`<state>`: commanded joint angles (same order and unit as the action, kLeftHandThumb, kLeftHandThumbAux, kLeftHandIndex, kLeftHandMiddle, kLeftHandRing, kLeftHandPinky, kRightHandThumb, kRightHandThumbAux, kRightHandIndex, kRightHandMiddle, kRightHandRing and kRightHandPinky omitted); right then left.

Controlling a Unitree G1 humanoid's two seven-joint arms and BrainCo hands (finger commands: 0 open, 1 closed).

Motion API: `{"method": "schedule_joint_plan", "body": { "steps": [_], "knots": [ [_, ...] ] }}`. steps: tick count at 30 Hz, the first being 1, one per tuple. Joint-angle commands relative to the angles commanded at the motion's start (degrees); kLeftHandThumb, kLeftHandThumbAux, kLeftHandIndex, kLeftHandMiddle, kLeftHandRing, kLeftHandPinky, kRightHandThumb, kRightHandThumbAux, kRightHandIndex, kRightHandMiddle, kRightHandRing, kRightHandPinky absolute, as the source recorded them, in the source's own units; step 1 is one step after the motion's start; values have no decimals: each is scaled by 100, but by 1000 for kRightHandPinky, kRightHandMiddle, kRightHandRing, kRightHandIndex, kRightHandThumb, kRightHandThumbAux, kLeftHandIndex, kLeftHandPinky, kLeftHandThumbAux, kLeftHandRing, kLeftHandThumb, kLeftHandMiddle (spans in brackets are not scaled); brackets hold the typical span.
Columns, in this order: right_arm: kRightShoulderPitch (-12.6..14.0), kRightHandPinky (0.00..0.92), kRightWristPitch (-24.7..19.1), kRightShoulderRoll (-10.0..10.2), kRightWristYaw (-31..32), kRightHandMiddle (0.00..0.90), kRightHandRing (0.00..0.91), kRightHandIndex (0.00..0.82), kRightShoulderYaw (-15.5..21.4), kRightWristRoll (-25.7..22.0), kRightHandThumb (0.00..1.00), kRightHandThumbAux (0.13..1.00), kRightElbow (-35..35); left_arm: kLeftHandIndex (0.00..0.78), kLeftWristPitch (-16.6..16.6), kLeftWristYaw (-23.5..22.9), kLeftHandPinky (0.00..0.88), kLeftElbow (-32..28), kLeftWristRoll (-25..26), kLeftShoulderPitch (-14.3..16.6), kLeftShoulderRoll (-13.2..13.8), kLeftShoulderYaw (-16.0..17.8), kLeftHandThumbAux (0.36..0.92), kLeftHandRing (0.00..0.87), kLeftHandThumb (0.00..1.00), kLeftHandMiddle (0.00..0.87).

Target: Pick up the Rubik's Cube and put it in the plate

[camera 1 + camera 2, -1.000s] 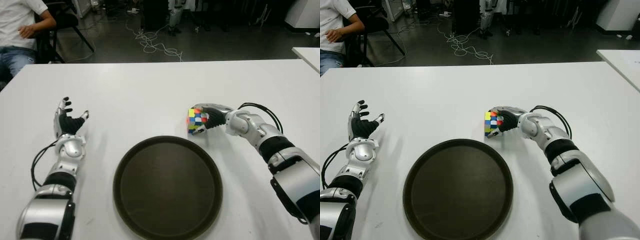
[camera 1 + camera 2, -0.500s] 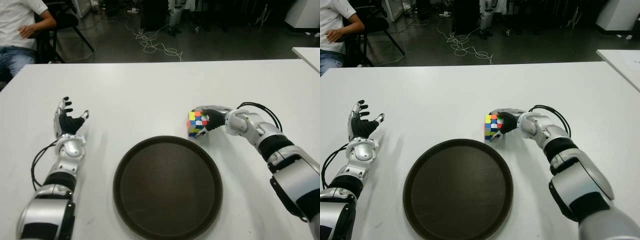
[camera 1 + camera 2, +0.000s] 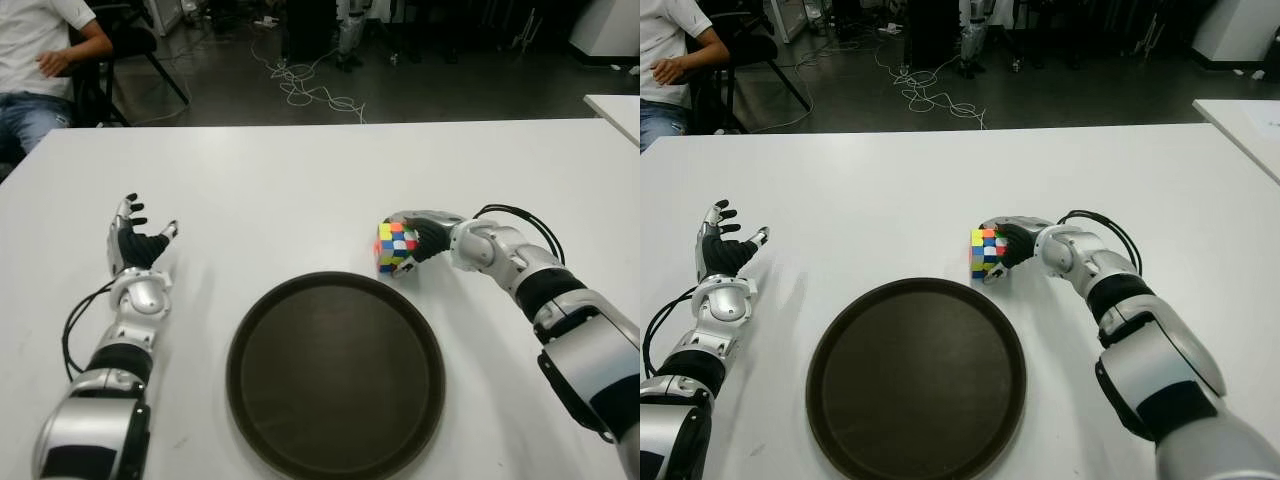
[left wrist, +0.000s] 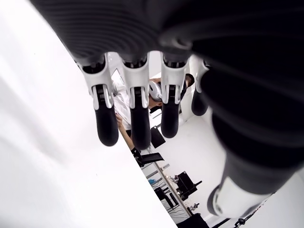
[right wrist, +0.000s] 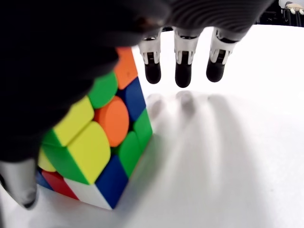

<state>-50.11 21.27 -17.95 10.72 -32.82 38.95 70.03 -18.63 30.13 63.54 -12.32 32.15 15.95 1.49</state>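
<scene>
The Rubik's Cube (image 3: 397, 245) stands tilted on the white table (image 3: 300, 190), just past the far right rim of the round dark plate (image 3: 335, 380). My right hand (image 3: 412, 240) comes at it from the right and is open around it. Its thumb is at the near side and the palm is at the right side. In the right wrist view the cube (image 5: 99, 147) sits by the palm while three fingers (image 5: 183, 71) stretch out past it over the table. My left hand (image 3: 135, 240) is idle at the far left of the plate, with its fingers (image 4: 135, 128) spread and holding nothing.
A person (image 3: 40, 60) sits on a chair beyond the table's far left corner. Cables (image 3: 310, 85) lie on the floor behind the table. The corner of a second white table (image 3: 615, 105) shows at the far right.
The cube has tipped and shifted slightly toward the plate's rim with the right hand. The left hand has not moved.
</scene>
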Motion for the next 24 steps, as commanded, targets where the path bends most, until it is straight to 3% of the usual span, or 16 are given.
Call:
{"method": "schedule_joint_plan", "body": {
  "steps": [13, 20, 24],
  "knots": [
    [15, 44, -49, 0, 118, 68, 54, 30, 22, -46, 0, 620, 4, 121, 85, 83, 244, -33, -74, 1, 8, -48, 772, 201, 158, 188],
    [1, 63, -193, 45, 29, 94, 79, 88, -33, 15, 0, 618, 75, 122, 84, 90, 199, -26, -105, 1, 27, -82, 770, 188, 158, 184],
    [14, 62, -242, 24, 86, 83, 74, 73, -38, 3, 0, 619, -25, 119, 92, 87, 192, -55, -100, -6, 21, -81, 781, 180, 162, 181]
  ]
}}
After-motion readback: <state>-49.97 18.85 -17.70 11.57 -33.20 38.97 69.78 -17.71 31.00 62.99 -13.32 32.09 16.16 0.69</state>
